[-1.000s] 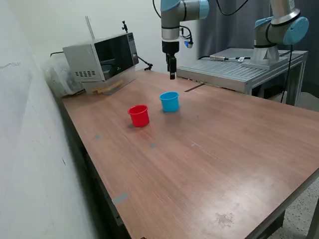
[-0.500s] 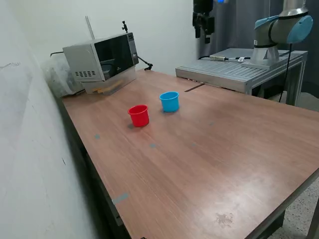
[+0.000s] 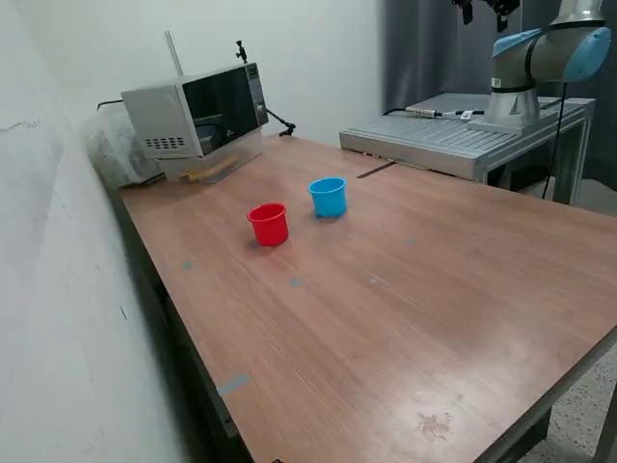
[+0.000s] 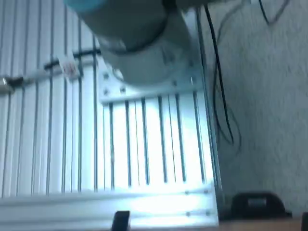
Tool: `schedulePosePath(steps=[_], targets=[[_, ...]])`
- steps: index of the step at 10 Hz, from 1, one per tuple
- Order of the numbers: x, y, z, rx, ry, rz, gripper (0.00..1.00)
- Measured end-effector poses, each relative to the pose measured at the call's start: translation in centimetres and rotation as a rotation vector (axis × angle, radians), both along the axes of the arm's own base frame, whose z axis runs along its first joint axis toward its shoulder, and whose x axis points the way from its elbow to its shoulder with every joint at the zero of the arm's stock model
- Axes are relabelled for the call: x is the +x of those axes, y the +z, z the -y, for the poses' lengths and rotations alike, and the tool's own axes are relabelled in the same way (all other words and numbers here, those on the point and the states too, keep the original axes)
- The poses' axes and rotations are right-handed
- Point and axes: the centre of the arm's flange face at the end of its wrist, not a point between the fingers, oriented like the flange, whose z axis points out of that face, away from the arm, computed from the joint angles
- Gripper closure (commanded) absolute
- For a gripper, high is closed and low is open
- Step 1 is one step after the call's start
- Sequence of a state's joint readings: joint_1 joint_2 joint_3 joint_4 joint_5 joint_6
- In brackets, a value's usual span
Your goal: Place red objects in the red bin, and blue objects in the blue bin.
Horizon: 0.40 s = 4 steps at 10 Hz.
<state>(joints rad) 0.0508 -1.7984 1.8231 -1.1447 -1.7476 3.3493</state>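
Observation:
The red bin, a small red cup, stands on the wooden table. The blue bin, a light blue cup, stands just beside it on the exterior view's right, a little farther back. No red or blue cubes show in either view. Only dark parts of my gripper show at the top edge of the exterior view, high above the metal plate and far from both cups. Its jaws cannot be made out. The wrist view shows neither the cups nor the cubes.
A microwave stands at the table's far corner by the wall. A slotted metal plate carries the arm's blue-jointed base; both also show in the wrist view, plate and base. Cables hang by the plate.
The arm has swung up and to the exterior view's right, from hanging above the table behind the blue cup to the top edge over the metal plate. The cups have not moved.

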Motion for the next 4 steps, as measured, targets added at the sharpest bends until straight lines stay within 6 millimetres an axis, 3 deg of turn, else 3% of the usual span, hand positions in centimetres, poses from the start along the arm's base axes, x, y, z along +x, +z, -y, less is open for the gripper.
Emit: schedulePosePath(steps=[4], targets=[[1.5, 0.3, -0.9, 0.005, -0.024, 0.079, 0.00]])
